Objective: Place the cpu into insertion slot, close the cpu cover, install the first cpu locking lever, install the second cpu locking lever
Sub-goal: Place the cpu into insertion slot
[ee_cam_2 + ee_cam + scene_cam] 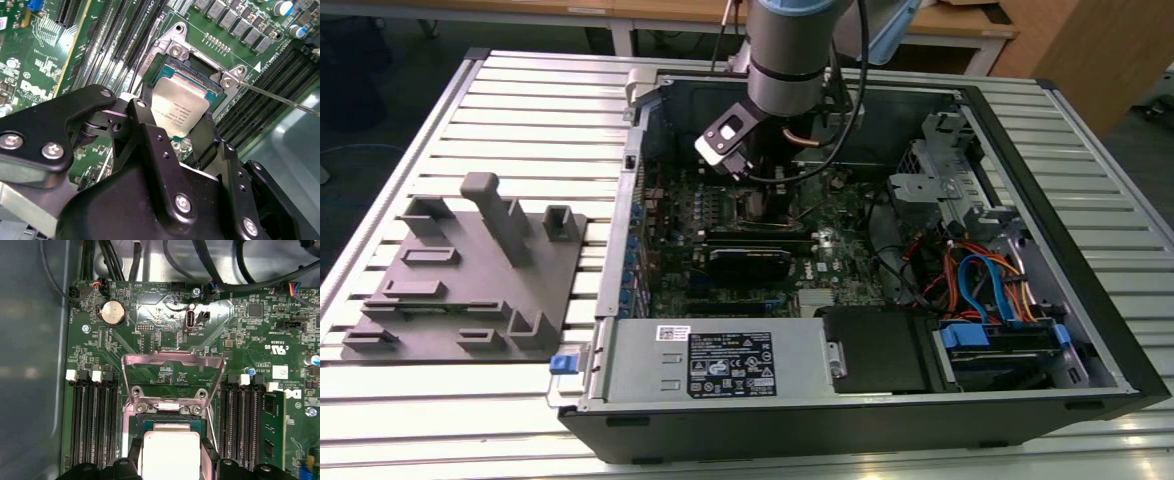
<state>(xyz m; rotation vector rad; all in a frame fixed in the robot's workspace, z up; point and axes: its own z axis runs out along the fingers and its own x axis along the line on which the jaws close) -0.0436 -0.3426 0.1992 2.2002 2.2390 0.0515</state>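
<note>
The cpu [182, 107] [171, 452] is a silvery square chip with my gripper [175, 127] [171, 462] shut on it, one black finger on each side. It sits level at the insertion slot [200, 70] [170, 421] on the green motherboard [720, 215]; I cannot tell whether it rests in the slot or hovers just above. The cpu cover [172, 371] stands swung open, hinged at the slot's far edge. A thin locking lever [280, 97] sticks out sideways from the slot's corner. In the exterior view the gripper [767, 185] reaches down inside the open computer case.
Long black memory slots [95, 425] [245, 425] flank the socket on both sides. The case walls [1081, 250], a drive cage and bundled cables [974, 280] crowd the exterior view's right. A grey fixture plate [467, 270] lies on the slatted table at the exterior view's left.
</note>
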